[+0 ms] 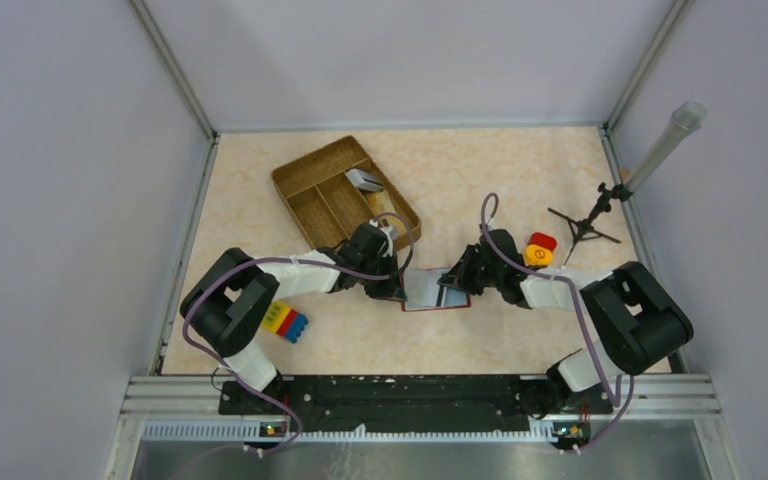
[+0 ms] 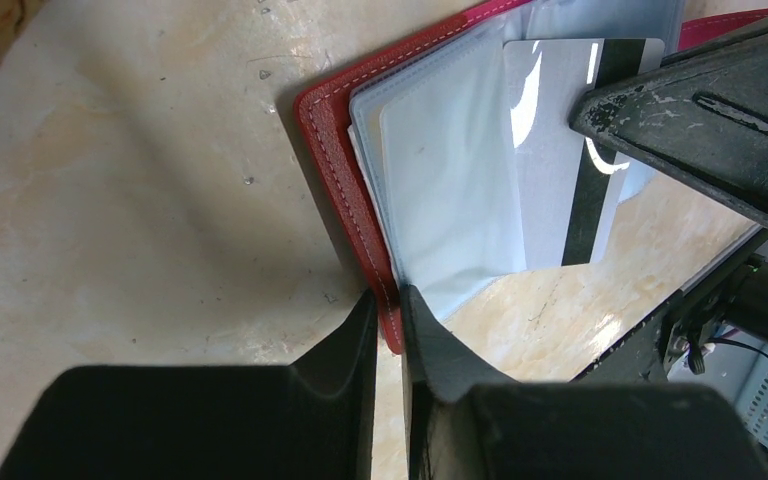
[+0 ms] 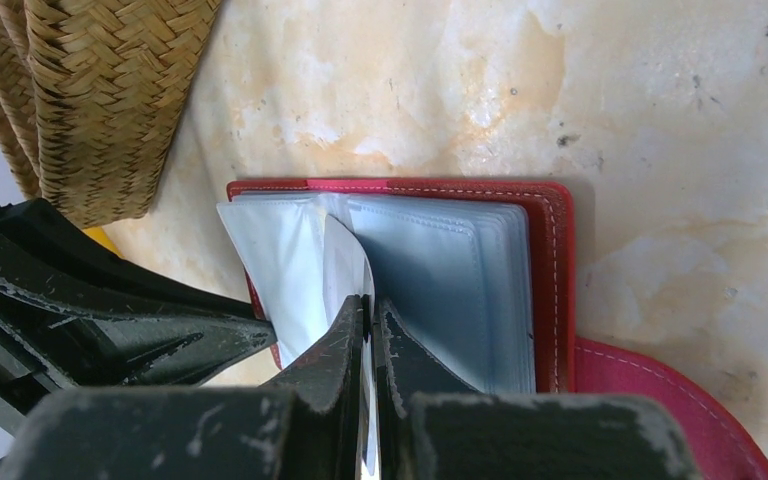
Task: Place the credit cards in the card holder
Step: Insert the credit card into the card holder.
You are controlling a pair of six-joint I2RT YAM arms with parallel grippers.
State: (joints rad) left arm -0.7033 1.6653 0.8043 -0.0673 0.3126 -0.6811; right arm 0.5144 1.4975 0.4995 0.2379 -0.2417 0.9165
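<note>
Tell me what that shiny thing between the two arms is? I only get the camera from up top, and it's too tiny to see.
Observer: It's a red card holder, lying open, with a stack of clear sleeves inside.
Operator: Is the right arm holding a card?
Observer: Yes. The right gripper is shut on a silver card with a black stripe, right at the sleeves.
Operator: What's the left one doing?
Observer: The left gripper pinches the holder's red edge between its fingers.
</note>
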